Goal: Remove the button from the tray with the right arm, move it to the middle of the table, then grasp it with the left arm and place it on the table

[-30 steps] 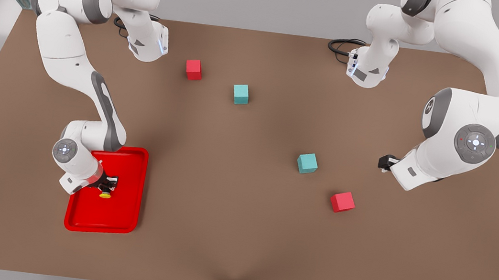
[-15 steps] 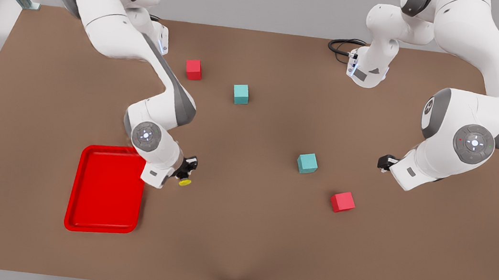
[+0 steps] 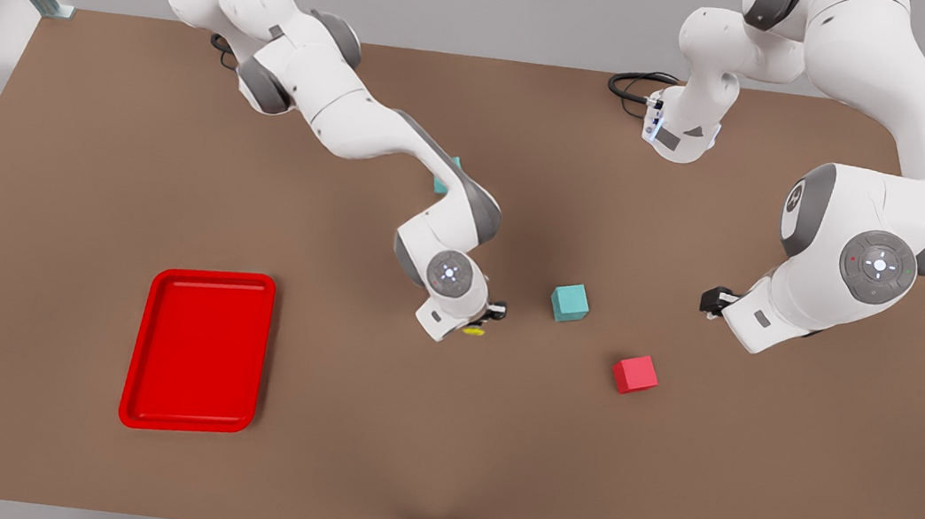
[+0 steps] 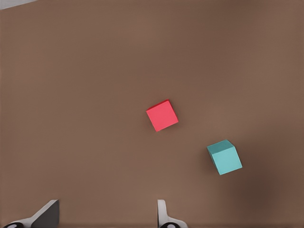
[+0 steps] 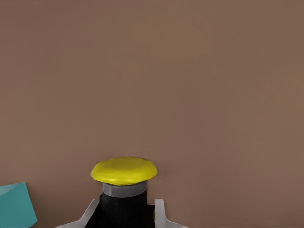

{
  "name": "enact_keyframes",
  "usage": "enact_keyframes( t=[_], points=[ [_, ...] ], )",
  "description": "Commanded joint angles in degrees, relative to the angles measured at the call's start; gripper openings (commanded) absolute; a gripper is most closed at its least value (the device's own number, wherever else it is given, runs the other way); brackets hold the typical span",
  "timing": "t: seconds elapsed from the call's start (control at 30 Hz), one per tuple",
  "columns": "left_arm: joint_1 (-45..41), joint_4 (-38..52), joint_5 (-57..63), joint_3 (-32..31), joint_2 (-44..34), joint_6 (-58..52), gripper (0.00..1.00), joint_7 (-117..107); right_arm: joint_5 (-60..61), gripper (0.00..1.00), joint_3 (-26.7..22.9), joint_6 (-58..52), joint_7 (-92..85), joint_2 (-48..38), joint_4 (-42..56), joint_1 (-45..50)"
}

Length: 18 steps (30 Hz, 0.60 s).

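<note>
The button [image 3: 473,329], a yellow cap on a black body, hangs just above the table [image 3: 338,386] near its middle. My right gripper [image 3: 491,312] is shut on it. In the right wrist view the cap [image 5: 124,171] sticks out past the right gripper [image 5: 124,209], whose fingers clamp the black body. The red tray [image 3: 200,350] lies at the front view's left, with nothing in it. My left gripper [image 3: 712,301] waits at the front view's right; in the left wrist view the left gripper [image 4: 105,216] is open above the table, with a red cube and a teal cube in sight.
A teal cube [image 3: 569,302] [image 4: 224,157] [image 5: 14,204] sits just right of the held button, a red cube [image 3: 635,374] [image 4: 162,115] beyond it. Another teal cube [image 3: 445,172] peeks from behind the right arm. Black cables [image 3: 633,84] lie at the far edge.
My right arm lifted the button out of the tray and carried it toward the front view's right, to the table's middle. The left arm has stayed put.
</note>
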Motion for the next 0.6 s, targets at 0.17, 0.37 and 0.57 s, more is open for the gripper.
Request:
enact_keyframes(
  t=[0.17,0.37,0.57],
  points=[
    [0.0,0.03,0.04,0.01,0.02,0.05,1.0,-0.02,0.51,0.44,-0.19,7.35,18.39,3.05,-0.06,0.64],
    [0.0,0.03,0.04,0.01,0.02,0.05,1.0,-0.1,0.43,1.0,-0.46,9.9,17.17,3.23,-0.06,1.79],
    [-1.14,0.03,-0.22,0.01,0.8,0.05,1.0,-4.48,-0.01,1.0,-0.37,-14.61,3.29,-16.98,-0.5,-6.38]
  ],
)
